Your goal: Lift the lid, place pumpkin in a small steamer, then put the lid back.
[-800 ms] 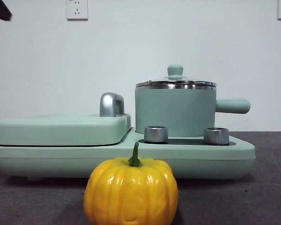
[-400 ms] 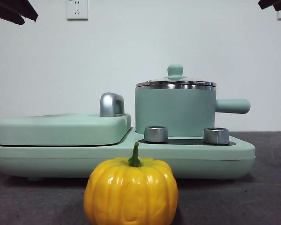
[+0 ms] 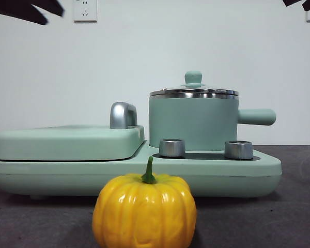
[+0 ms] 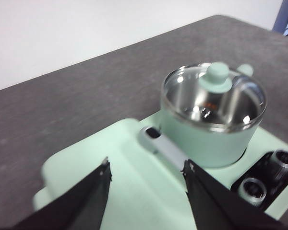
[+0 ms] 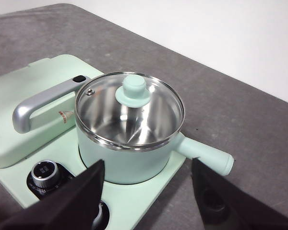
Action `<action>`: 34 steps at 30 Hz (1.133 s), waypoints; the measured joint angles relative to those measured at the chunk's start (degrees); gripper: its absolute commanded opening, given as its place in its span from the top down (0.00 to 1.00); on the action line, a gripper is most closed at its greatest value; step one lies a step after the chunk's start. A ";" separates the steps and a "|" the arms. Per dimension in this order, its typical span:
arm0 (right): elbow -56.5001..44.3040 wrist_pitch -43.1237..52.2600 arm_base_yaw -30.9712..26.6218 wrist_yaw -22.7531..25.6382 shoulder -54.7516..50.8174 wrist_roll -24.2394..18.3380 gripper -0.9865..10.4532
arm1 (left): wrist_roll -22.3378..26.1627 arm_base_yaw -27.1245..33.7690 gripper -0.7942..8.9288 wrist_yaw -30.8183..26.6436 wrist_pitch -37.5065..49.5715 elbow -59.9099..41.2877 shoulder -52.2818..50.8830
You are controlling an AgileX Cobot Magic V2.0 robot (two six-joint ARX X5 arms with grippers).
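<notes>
Both tools hang spread and empty above the cooker; the left tool (image 4: pixel 146 184) hovers over the flat griddle cover (image 4: pixel 134 191), the right tool (image 5: pixel 148 189) just short of the small steamer (image 5: pixel 129 163); in the front view they show only as dark tips at about 10 and 2 o'clock. On the steamer sits the lid (image 3: pixel 194 92), its knob (image 5: pixel 133 88) upright; the left wrist picture is blurred, so the seating seems flush. On the dark tabletop (image 3: pixel 258 222), the pumpkin (image 3: pixel 144 211) stands at 6 o'clock, before the two steel dials (image 3: pixel 172 148).
</notes>
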 measured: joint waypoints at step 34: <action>0.00 0.00 0.00 -0.09 0.00 1.79 0.66 | -0.76 -15.93 0.66 0.02 17.18 29.35 46.51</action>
